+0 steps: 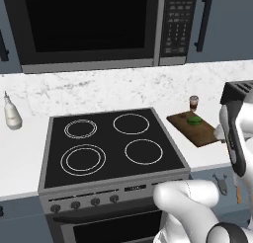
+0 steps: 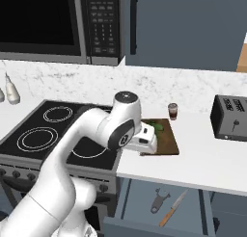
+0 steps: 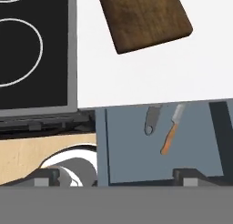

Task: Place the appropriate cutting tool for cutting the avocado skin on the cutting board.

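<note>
The cutting tool [image 3: 169,135] with its tan handle lies in an open drawer [image 2: 144,207] below the counter, next to a grey metal utensil [image 3: 151,120]; both also show in the right base view, cutting tool [image 2: 172,209] and utensil [image 2: 159,201]. The dark-brown cutting board [image 2: 170,143] sits on the counter right of the stove, with the dark-green avocado [image 1: 194,120] on its far part. My gripper [image 3: 118,177] hangs open above the counter's front edge, near the board's front corner, well above the drawer, with nothing between its fingers.
A black stove [image 1: 108,143] fills the left side. A small brown jar [image 2: 172,111] stands behind the board. A dark toaster [image 2: 230,118] sits at the right of the counter. A pale bottle [image 1: 12,113] stands far left, with a microwave [image 1: 89,24] above.
</note>
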{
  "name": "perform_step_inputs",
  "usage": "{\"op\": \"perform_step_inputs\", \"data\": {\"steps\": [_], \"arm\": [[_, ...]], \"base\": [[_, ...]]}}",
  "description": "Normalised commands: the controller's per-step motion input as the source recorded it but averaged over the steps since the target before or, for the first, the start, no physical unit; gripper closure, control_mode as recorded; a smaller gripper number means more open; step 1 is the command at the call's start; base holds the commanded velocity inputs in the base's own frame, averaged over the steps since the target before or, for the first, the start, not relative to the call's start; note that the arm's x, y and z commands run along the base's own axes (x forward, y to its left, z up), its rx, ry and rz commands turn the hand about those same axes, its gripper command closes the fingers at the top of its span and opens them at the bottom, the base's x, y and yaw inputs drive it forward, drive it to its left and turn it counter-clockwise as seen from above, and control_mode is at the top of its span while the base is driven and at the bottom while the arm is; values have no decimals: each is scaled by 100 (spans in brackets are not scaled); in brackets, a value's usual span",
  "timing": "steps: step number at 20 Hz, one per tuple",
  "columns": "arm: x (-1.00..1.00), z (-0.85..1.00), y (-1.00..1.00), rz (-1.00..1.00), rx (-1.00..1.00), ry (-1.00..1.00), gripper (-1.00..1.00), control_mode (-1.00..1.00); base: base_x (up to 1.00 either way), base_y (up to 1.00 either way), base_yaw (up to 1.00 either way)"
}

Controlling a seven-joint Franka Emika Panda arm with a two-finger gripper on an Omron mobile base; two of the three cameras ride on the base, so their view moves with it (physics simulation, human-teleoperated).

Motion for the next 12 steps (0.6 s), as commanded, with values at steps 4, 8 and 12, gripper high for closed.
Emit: {"op": "perform_step_inputs", "data": {"steps": [4,8,12], "arm": [[-43,-79,-94,0,0,1,-100,-100],[-17,-85,-76,0,0,9,-100,-100],[26,-97,-73,-2,0,34,-100,-100]], "base": [[0,0,0],[0,0,0],[0,0,0]]}}
